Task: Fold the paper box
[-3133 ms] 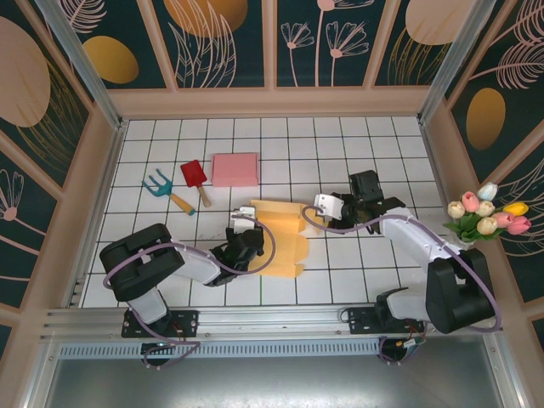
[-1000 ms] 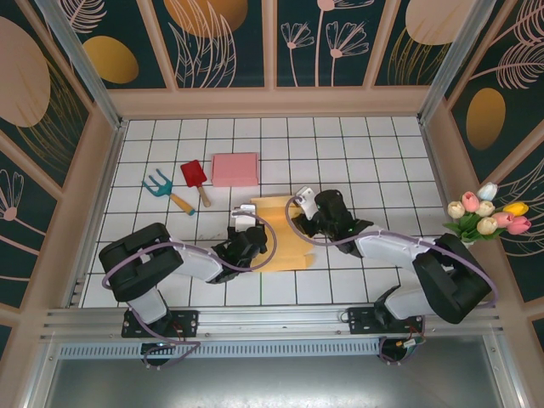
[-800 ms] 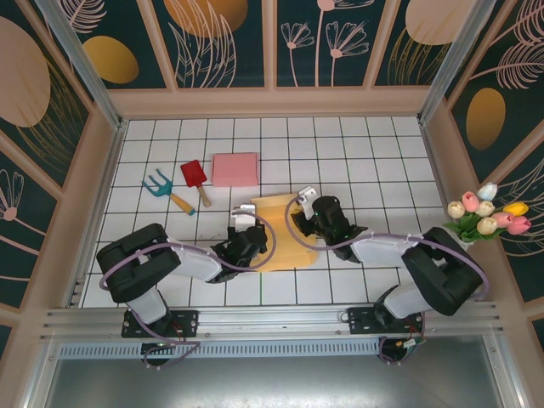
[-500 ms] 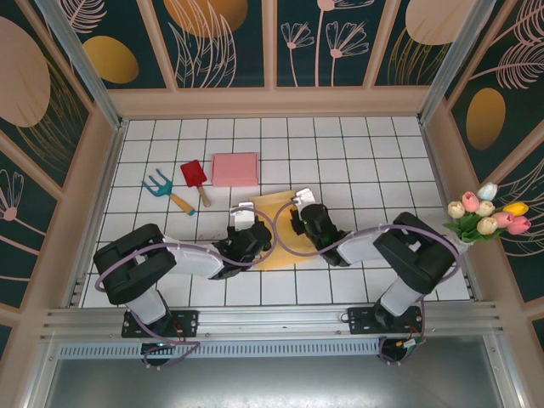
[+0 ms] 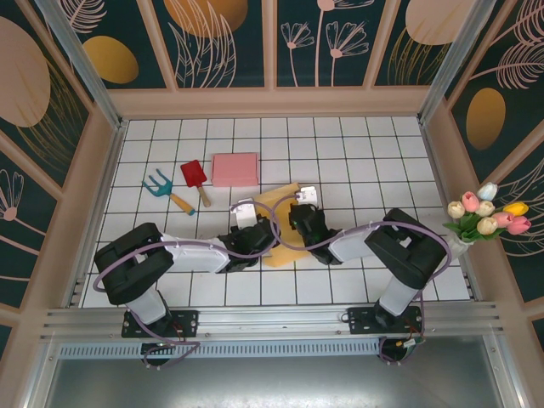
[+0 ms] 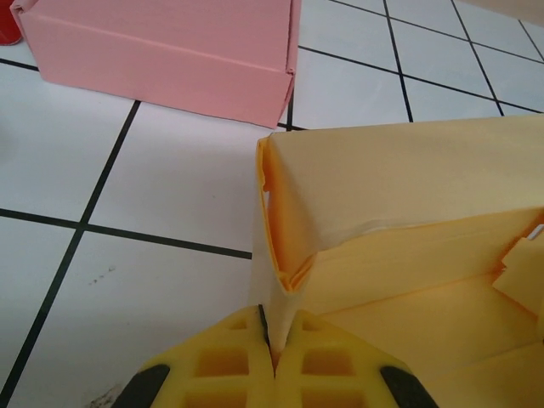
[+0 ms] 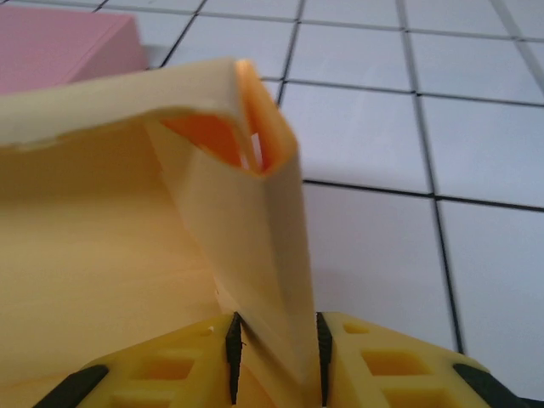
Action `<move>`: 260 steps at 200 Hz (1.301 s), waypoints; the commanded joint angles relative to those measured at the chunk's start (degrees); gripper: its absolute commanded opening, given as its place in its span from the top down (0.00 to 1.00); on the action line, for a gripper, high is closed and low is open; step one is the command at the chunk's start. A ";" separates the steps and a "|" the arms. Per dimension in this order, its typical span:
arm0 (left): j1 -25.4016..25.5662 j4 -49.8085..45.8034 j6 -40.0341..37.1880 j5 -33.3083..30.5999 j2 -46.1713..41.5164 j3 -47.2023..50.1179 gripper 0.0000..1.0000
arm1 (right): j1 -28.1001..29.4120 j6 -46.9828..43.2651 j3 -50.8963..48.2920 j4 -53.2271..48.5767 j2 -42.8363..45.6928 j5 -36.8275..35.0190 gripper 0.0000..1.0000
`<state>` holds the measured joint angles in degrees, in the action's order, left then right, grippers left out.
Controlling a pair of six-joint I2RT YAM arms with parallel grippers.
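Left pincer (image 6: pixel 274 344) clamped on a wall of the pale yellow paper box (image 6: pixel 408 187), right pincer still part open around another.

The left pincer is clenched on the bottom corner of a raised wall that rises just ahead of its tips. A pink cardboard box (image 6: pixel 170 51) lies further ahead and to the left on the white tiled table (image 6: pixel 127 289). The right pincer is part open around a doubled-over flap standing up from between its fingers. The paper looks light, thin and soft, wrinkled near the left corner, so it will likely buckle if tugged. It is best held at folded edges close to a crease. From above, the two wrists meet over the box, with yellow showing beyond them. The wrist cameras give the left pinch itself and the flap's hollow orange inside.
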<state>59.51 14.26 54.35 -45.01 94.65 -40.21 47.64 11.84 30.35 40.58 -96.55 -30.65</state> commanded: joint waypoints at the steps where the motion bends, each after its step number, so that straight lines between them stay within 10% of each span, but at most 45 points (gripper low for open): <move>1: -0.15 -0.38 1.46 0.96 -1.00 -1.06 1.00 | -1.12 -1.81 -3.03 7.04 -0.08 12.78 0.68; 77: -0.18 -2.22 3.05 0.59 -1.77 -1.10 1.00 | -2.42 3.46 -1.44 -0.80 -1.38 -7.45 0.98; 126: -0.09 -4.59 3.31 -1.16 -2.39 -1.90 1.00 | -2.29 3.36 -2.61 -3.20 1.65 -10.72 0.93; 180: -0.17 -2.51 2.44 0.57 -1.01 -2.00 1.00 | -1.89 -4.55 -8.00 6.89 5.90 7.63 0.74; 260: -0.10 -2.29 2.18 1.60 -0.44 -2.01 1.00 | -3.43 -6.55 -3.16 7.91 4.95 4.68 0.69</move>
<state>59.27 12.12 55.57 -43.31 94.32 -41.28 44.64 7.27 24.34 45.25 -91.11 -24.43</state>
